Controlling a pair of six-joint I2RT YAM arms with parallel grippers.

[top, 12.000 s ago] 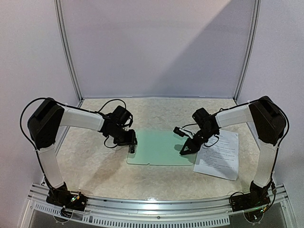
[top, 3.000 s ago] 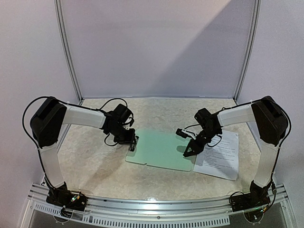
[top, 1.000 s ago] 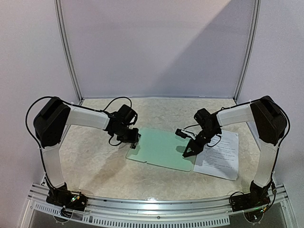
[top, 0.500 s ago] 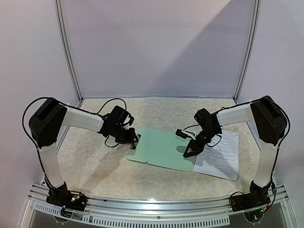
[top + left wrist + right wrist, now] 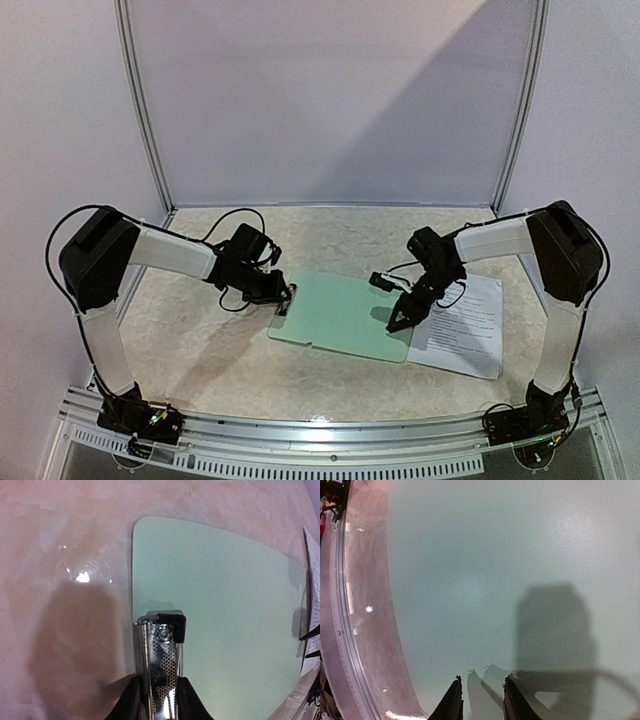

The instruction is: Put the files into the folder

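The smooth, round-cornered mint folder [image 5: 340, 315] lies on the mottled tabletop [image 5: 200, 345], with the printed files [image 5: 465, 325] at its right edge. The left gripper [image 5: 283, 298] pinches its perforated metal clip [image 5: 162, 645]. The right gripper [image 5: 397, 322] hovers slightly parted and empty. The folder now sits more skewed than before.

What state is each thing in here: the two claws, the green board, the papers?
folder: on the table, bare, no sheets on it
clip: pinched by the left claw
left claw: shut on the clip
right claw: slightly open, empty, over the folder
files: flat on the table, beside the folder
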